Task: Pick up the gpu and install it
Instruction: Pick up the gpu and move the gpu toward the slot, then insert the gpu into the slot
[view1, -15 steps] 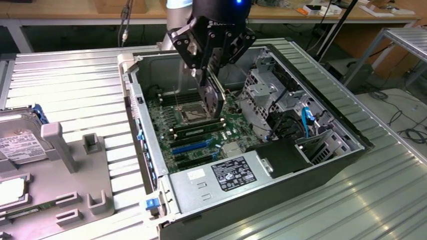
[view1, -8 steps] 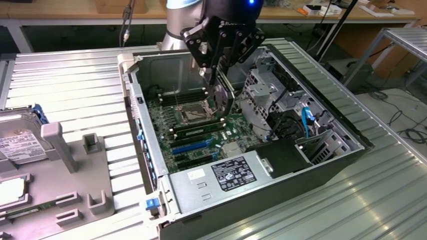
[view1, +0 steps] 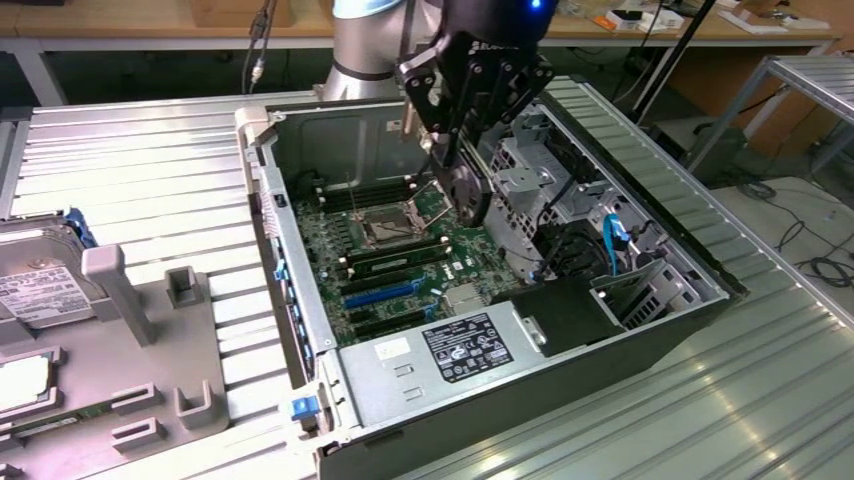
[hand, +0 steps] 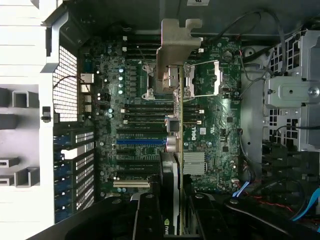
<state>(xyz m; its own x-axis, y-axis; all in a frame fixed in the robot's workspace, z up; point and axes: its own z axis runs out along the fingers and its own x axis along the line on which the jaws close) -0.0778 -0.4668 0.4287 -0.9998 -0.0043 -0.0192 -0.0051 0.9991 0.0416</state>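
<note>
My gripper (view1: 461, 140) hangs over the open computer case (view1: 694, 270), shut on the gpu (view1: 463, 190). I hold the card on edge, above the green motherboard (view1: 387, 250) near the processor socket. In the wrist view the gpu (hand: 178, 125) runs edge-on out from between my black fingers (hand: 150, 220). Its silver end bracket (hand: 175, 45) is at the far end and its black cooler (hand: 169, 175) is close to the gripper (hand: 175, 205). The card hovers across the memory slots and the blue expansion slot (hand: 140, 141) without touching the motherboard (hand: 220, 115).
A silver drive cage (view1: 534, 180) and blue cables (view1: 614, 240) stand close beside the card on the exterior view's right. The power supply (view1: 461, 345) fills the case's near end. A grey fixture tray (view1: 147, 330) with a hard drive (view1: 34, 290) lies at the exterior view's left.
</note>
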